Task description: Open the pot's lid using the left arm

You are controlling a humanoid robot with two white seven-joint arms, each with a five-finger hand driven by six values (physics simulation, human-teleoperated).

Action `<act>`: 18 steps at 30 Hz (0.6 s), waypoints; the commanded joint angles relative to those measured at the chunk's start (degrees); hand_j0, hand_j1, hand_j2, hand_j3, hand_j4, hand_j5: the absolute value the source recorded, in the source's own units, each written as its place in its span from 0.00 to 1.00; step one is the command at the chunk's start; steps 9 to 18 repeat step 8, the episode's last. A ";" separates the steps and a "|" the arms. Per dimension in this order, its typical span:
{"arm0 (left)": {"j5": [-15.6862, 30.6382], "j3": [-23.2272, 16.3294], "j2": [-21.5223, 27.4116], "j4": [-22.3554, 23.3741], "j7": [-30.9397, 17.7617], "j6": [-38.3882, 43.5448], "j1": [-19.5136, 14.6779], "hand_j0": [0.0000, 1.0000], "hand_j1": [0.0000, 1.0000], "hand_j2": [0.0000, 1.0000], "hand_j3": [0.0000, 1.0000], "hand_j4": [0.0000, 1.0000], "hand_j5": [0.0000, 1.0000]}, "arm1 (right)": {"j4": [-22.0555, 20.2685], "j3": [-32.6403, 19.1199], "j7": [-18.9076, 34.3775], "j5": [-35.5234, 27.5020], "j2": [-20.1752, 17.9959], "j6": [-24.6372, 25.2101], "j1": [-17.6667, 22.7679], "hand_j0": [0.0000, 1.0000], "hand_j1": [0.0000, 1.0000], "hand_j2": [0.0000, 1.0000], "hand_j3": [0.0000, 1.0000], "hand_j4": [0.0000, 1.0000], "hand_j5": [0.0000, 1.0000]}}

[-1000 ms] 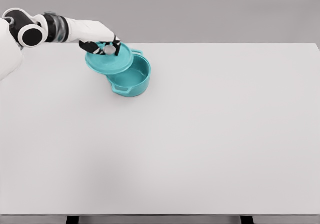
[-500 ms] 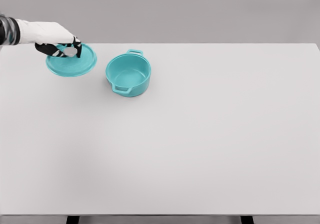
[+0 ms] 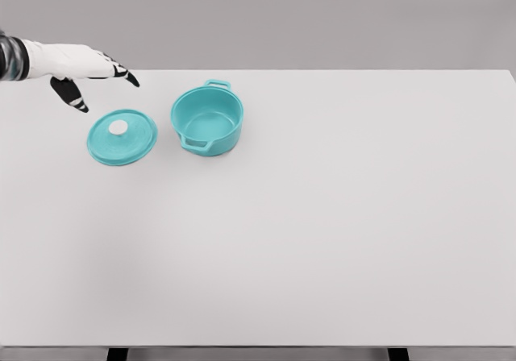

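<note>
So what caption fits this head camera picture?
Teal lid lies flat left of the open pot; the open left hand hovers above it.

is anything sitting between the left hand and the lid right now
Nothing visible does. The left hand hovers open above the far left of the table, and the lid lies flat just below and right of it, apart from the open pot. Only bare table lies between hand and lid.

A teal pot (image 3: pixel 207 120) with two side handles stands upright and uncovered near the table's far left, its hollow interior in plain view. Its matching round teal lid (image 3: pixel 122 136), topped with a pale knob, lies flat, knob up, just to the pot's left, apart from it.
</note>
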 commanded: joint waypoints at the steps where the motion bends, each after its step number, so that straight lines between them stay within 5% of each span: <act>1: 0.26 0.08 0.14 1.86 0.02 0.14 0.00 1.00 1.00 1.00 1.00 1.00 1.00 | 0.01 0.01 0.02 -0.02 -0.01 -0.01 0.00 1.00 1.00 1.00 1.00 1.00 1.00; 5: 0.53 0.43 0.14 13.65 0.02 0.14 0.62 1.00 1.00 1.00 1.00 1.00 1.00 | 0.01 0.01 0.02 -0.02 -0.01 -0.01 0.00 1.00 1.00 1.00 1.00 1.00 1.00; 18: 0.53 0.52 0.05 14.71 0.02 0.14 0.70 1.00 1.00 1.00 1.00 1.00 1.00 | 0.01 0.01 0.02 -0.02 -0.01 -0.01 0.00 1.00 1.00 1.00 1.00 1.00 1.00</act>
